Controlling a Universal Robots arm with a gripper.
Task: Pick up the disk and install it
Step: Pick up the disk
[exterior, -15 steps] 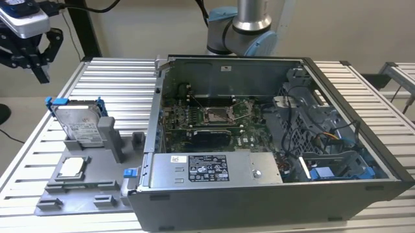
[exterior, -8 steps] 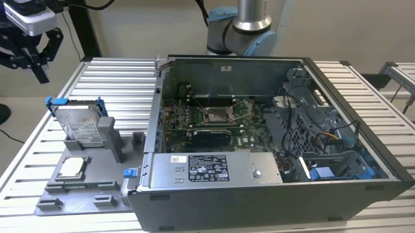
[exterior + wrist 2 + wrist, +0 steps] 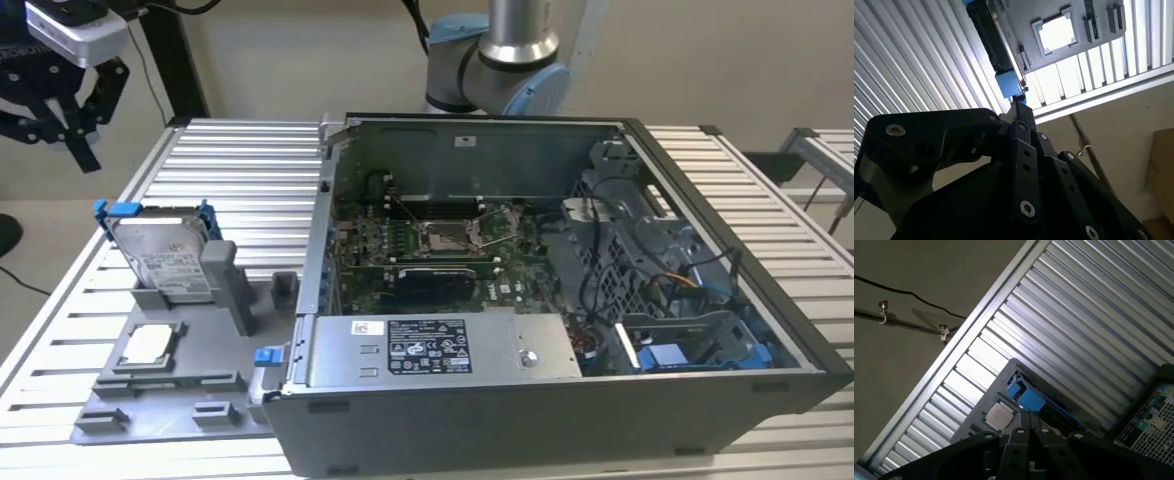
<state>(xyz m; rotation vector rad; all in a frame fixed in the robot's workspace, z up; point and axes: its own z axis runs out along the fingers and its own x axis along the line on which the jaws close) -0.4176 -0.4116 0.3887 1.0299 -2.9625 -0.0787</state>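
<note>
While the disk (image 3: 167, 258) stands propped on edge in its grey holder (image 3: 174, 395) on the bench (image 3: 227, 150), neither part of the job is done, as I judge it: it has not been lifted and it has not been fitted. In the exterior view I hang above the bench's far corner on that view's left, well apart from the disk and higher than it. My jaws are drawn together, fingertips (image 3: 1021, 112) meeting, and nothing is held between them. In both wrist views the disk's blue frame sits just past their tips.

The disk is a flat silver-grey slab with a white label, clipped into a bright blue plastic frame whose tabs stick out at the top. Its holder is matt grey plastic with upright blocks, and a small square chip (image 3: 150, 343) lies flat in a pocket near the disk. The bench is ribbed metal, long pale slats that catch the light. On the exterior view's right of the holder lies the open computer case (image 3: 747, 385), dull grey sheet metal, with a green board (image 3: 400, 250), a boxy labelled power supply (image 3: 441, 345) and a dark plastic cage with blue clips (image 3: 674, 355) in it
</note>
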